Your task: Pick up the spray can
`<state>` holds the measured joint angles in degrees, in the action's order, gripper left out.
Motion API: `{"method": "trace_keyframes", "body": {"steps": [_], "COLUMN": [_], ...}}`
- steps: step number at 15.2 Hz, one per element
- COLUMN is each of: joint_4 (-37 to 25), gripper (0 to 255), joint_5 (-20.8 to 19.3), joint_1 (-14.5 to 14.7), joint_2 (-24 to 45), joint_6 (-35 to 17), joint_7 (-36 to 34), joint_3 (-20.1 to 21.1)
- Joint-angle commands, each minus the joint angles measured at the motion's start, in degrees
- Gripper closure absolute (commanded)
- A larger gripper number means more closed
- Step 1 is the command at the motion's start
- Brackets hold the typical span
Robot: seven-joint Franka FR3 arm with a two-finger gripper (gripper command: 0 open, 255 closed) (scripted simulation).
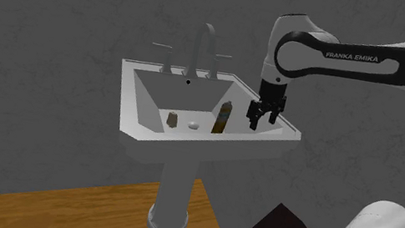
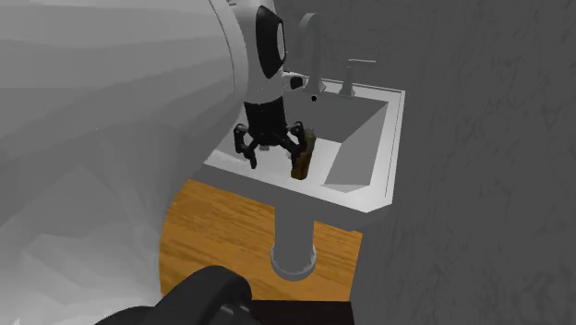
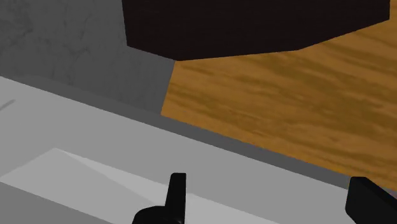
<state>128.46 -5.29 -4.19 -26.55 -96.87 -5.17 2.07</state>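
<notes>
The pincer (image 1: 264, 117) stood open, fingers apart, over the sink (image 1: 144, 101) rim, centre-right in the shoulder view, near the brownish spray can (image 1: 224, 118) standing in the basin.

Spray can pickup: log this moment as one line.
stage: pre-grasp | end effector: open, empty, over rim of sink | spray can: in basin beside end effector, not held
</notes>
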Motion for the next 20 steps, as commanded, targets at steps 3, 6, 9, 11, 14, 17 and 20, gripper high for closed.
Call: {"method": "trace_keyframes", "body": {"steps": [3, 6, 9, 11, 14, 17, 20], "joint_4": [-7.19, -12.9, -19.21, -23.79, -31.3, -39.79, -43.75], "gripper": [0, 0, 0, 0, 0, 0, 0], "joint_5": [0.81, 1.54, 2.45, 3.17, 4.41, 5.82, 6.59], "joint_1": [-1.14, -1.92, -2.68, -3.2, -4.05, -5.05, -5.64], "joint_2": [9.03, 15.61, 22.16, 26.56, 33.26, 40.24, 43.92], "joint_6": [-2.19, -3.33, -3.85, -3.86, -3.32, -2.07, -1.89], "joint_7": [-1.96, -3.12, -4.11, -4.69, -5.48, -6.22, -6.61], "joint_3": [-0.81, -1.59, -2.41, -2.95, -3.76, -4.51, -4.82]}}
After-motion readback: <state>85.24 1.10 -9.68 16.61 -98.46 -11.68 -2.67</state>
